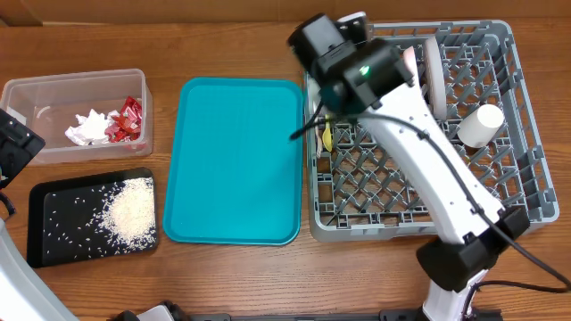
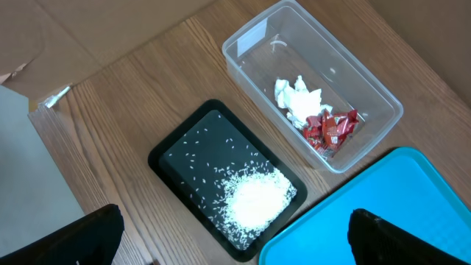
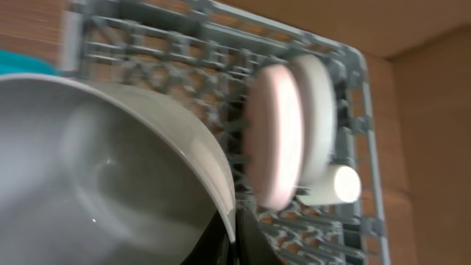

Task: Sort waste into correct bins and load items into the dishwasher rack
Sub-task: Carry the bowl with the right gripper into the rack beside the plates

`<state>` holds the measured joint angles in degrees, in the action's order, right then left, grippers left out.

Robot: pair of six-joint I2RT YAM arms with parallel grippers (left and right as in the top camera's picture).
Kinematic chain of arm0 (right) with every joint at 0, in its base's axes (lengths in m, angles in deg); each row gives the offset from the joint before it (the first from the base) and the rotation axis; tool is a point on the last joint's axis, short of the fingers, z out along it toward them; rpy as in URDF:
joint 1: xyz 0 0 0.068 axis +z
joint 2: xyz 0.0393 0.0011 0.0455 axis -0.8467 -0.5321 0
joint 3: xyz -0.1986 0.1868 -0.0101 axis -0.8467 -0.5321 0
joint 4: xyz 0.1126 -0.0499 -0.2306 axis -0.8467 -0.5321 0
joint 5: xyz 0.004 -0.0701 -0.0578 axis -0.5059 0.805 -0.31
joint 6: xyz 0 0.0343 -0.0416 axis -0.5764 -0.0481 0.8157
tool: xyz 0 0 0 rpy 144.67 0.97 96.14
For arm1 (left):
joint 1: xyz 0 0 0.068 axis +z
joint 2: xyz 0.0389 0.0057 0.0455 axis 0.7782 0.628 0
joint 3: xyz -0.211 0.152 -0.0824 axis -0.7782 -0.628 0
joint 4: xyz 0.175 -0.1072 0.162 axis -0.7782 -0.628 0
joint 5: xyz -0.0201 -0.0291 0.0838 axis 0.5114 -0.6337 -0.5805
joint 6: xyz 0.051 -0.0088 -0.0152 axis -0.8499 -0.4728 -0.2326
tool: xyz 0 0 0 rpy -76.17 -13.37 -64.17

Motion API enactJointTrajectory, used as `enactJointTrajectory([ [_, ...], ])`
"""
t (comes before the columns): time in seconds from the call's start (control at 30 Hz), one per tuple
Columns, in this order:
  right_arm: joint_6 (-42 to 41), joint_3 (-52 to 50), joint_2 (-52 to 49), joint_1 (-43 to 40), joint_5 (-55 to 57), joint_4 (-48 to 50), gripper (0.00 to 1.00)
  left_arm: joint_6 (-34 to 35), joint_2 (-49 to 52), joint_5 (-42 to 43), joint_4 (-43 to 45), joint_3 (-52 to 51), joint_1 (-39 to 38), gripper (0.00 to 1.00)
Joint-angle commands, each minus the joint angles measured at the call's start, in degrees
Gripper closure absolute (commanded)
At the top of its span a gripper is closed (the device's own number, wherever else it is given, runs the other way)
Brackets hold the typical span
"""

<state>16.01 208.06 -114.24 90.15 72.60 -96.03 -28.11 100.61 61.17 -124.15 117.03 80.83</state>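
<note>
My right gripper [image 3: 234, 237] is shut on the rim of the pale bowl [image 3: 110, 169], holding it over the far left corner of the grey dishwasher rack [image 1: 393, 228]. Two plates [image 3: 276, 140] stand on edge between the pegs, with the white cup [image 1: 479, 125] lying beside them. Yellow cutlery [image 1: 326, 135] lies in the rack's left side. At the table's left edge my left gripper [image 2: 243, 249] hangs open and empty above the bins. The clear tub [image 1: 36, 94] holds the white napkin [image 2: 298, 97] and red wrappers [image 2: 331, 129]. The black tray [image 1: 53, 223] holds the rice grains [image 2: 254, 199].
The teal tray [image 1: 236, 160] lies bare between the bins and the rack. My right arm [image 1: 428, 169] stretches diagonally across the rack from the near right. Brown cardboard walls run along the far and left sides of the table.
</note>
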Motion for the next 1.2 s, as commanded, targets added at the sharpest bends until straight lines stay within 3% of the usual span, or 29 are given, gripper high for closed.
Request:
enactJointTrajectory([
  [0.0, 1.29, 0.63, -2.14, -3.48, 2.69, -0.11, 0.96, 0.44, -0.02, -0.2, 0.09, 0.96, 0.24, 0.0],
  [0.4, 0.9, -0.33, -11.56, -6.71, 4.22, 0.37, 0.96, 0.44, -0.02, -0.2, 0.09, 0.96, 0.24, 0.0],
  [0.67, -3.13, -0.7, -12.7, -6.71, 14.21, -0.26, 0.96, 0.44, -0.02, -0.2, 0.07, 0.96, 0.24, 0.0],
  [1.17, -1.55, -0.72, -12.7, -0.7, 27.89, 1.05, 0.96, 0.44, 0.09, -0.17, 0.09, 0.96, 0.24, 0.0],
])
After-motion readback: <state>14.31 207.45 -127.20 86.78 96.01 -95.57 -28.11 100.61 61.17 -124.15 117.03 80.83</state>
